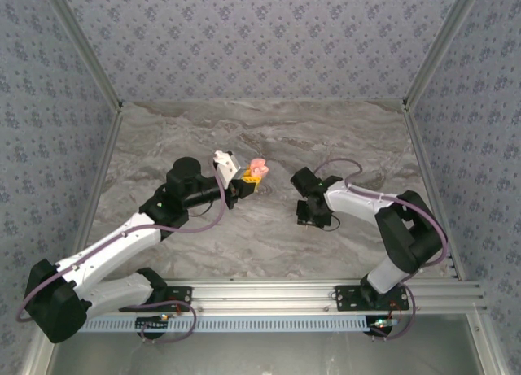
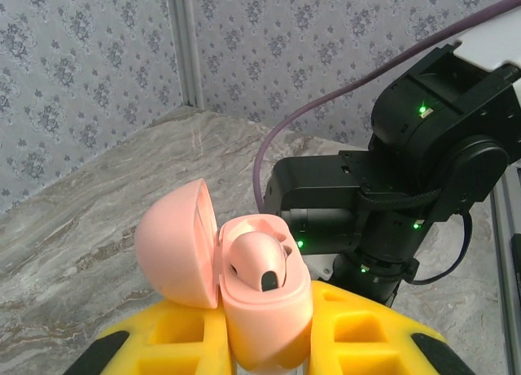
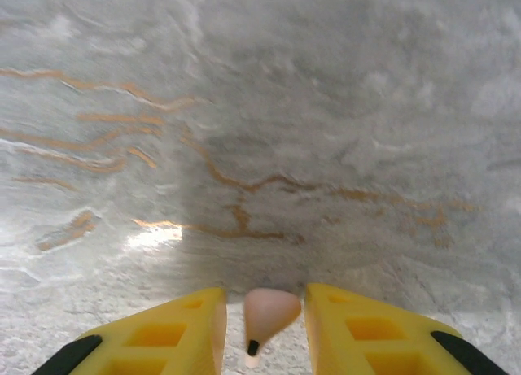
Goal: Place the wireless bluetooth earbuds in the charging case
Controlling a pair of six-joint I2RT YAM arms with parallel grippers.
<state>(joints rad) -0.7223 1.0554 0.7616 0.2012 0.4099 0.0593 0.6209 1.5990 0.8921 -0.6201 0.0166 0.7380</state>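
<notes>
Now left fingers (image 2: pixel 358 338) are clamping the open case (image 2: pixel 264 306); right fingers (image 3: pixel 163 342), still parted around an earbud (image 3: pixel 269 308), are hovering right of it.

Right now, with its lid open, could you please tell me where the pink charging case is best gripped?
Grip the pink charging case by its lower shell, pinching both sides from the base end, as the left claw does. Its hinged lid hangs open sideways and the seated earbud faces up, so the top must stay clear.
</notes>
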